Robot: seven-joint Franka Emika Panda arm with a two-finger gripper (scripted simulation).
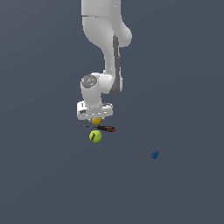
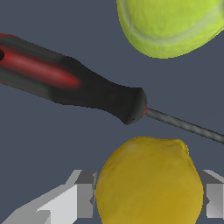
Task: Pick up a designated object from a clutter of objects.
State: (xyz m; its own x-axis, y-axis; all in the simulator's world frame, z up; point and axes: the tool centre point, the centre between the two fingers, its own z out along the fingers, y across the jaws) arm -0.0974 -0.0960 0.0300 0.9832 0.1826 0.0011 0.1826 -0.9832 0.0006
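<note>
Since the yellow lemon (image 2: 148, 181) sits between the 2 fingers (image 2: 85, 194) of the gripper (image 1: 96, 116), flanked on both sides, the step in hand looks like closing for the grasp — whether the pads already press it, I cannot tell. It lies mid-floor, just beside the screwdriver (image 2: 78, 85), with the tennis ball (image 1: 95, 136) beyond that and the blue block (image 1: 154, 155) well apart. Squeeze evenly across the widest part, then lift straight up — clear of the screwdriver's shaft.
</note>
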